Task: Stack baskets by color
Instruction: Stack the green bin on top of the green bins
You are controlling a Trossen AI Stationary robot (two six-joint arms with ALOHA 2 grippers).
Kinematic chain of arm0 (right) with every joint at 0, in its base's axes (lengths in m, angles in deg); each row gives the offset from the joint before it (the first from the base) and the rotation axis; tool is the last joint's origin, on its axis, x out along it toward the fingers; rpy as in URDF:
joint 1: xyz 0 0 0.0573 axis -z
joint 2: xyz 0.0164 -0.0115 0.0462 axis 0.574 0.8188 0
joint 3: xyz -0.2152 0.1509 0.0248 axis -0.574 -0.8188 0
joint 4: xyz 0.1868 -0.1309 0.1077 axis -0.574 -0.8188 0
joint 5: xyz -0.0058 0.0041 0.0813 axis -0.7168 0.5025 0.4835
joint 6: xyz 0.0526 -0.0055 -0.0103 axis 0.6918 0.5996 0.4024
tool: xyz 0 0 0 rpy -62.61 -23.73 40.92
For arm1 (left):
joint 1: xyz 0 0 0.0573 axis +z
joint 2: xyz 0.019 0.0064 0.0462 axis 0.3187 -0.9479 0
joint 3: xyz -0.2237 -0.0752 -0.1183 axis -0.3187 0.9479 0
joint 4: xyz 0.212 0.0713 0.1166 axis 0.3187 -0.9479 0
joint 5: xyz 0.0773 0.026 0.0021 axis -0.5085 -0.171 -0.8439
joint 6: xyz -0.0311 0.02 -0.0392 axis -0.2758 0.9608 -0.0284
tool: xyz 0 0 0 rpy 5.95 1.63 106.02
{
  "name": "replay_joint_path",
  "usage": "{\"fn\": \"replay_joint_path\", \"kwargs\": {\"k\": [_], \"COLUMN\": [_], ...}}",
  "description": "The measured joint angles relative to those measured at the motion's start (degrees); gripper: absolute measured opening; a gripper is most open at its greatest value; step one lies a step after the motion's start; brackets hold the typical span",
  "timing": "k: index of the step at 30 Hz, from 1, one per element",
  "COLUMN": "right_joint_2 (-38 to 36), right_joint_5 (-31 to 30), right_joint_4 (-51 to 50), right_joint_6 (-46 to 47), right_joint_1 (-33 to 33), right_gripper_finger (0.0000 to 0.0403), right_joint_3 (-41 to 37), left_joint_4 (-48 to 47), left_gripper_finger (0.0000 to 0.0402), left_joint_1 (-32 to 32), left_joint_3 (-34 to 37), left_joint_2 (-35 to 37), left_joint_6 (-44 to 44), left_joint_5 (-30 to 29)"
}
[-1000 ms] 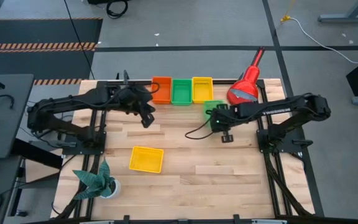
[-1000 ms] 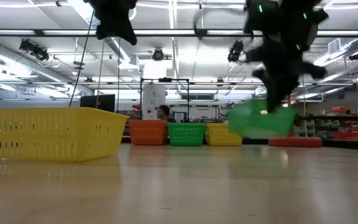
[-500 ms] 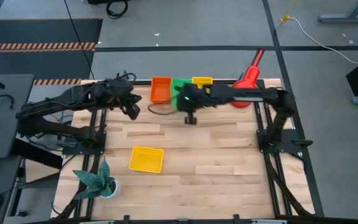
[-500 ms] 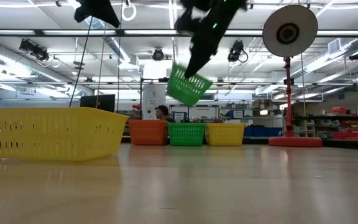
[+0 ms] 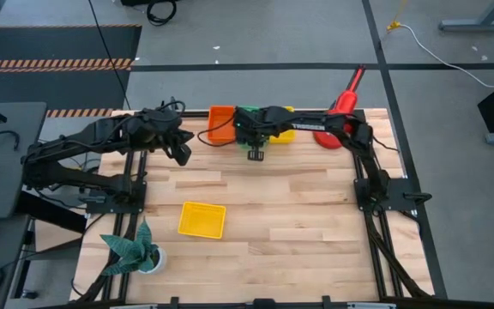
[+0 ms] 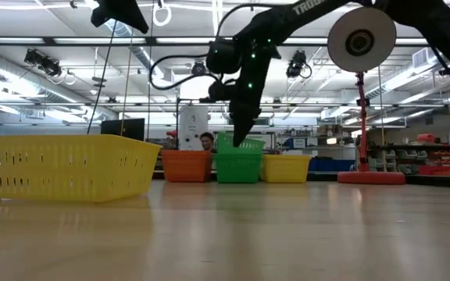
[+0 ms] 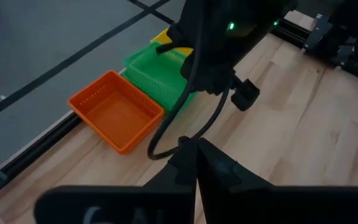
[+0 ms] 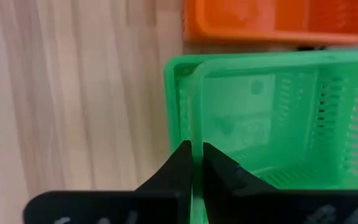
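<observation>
At the table's far edge stand an orange basket (image 5: 222,124), a green basket (image 6: 238,168) and a yellow basket (image 5: 283,130) in a row. A second green basket (image 8: 260,124) sits inside the first, its rim (image 6: 241,144) a little higher. My right gripper (image 8: 196,158) is above it and shut on it. Another yellow basket (image 5: 201,220) lies alone near the table's front left. My left gripper (image 5: 181,155) hangs shut with nothing in it, left of the row. My right gripper pinches the upper green basket's wall (image 8: 195,124) on the side that faces the table's near edge. One finger is inside the basket and one outside. The fingers come from above, slanting down. The basket sits nearly level inside the lower green one.
A red cone-shaded lamp (image 5: 337,120) stands at the far right corner, just beyond the yellow basket. A small potted plant (image 5: 135,249) stands at the front left corner. Bare wood stretches across the middle and right of the table.
My right gripper has carried the green basket from the table's right side toward the far row, leftward. The basket hung tilted on the way and now sits down inside the other green one. My left gripper has drawn back toward the table's left edge.
</observation>
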Motion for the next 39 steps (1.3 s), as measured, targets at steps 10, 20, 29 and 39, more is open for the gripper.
{"fn": "replay_joint_path", "kwargs": {"k": [10, 20, 29, 39], "right_joint_2": [-0.8, -3.5, -0.3, -1.8], "right_joint_5": [0.4, 18.1, 7.0, 15.6], "right_joint_4": [1.8, -0.5, 5.3, 6.0], "right_joint_6": [-0.1, -0.2, 0.2, -0.2], "right_joint_1": [-0.2, -0.6, 0.8, -0.9], "right_gripper_finger": [0.0110, 0.0107, 0.0009, 0.0004], "right_joint_3": [-0.1, -1.1, -2.1, -1.1], "left_joint_4": [0.0, -0.1, -0.2, -1.0], "left_gripper_finger": [0.0009, 0.0018, 0.0008, 0.0011], "left_joint_1": [0.0, 0.0, 0.0, 0.0], "left_joint_3": [0.0, 0.0, 0.0, 0.0], "left_joint_2": [0.0, 0.0, -0.1, -0.2], "left_joint_6": [0.2, 0.6, 0.6, -0.3], "left_joint_5": [0.0, -0.2, -0.2, 0.4]}}
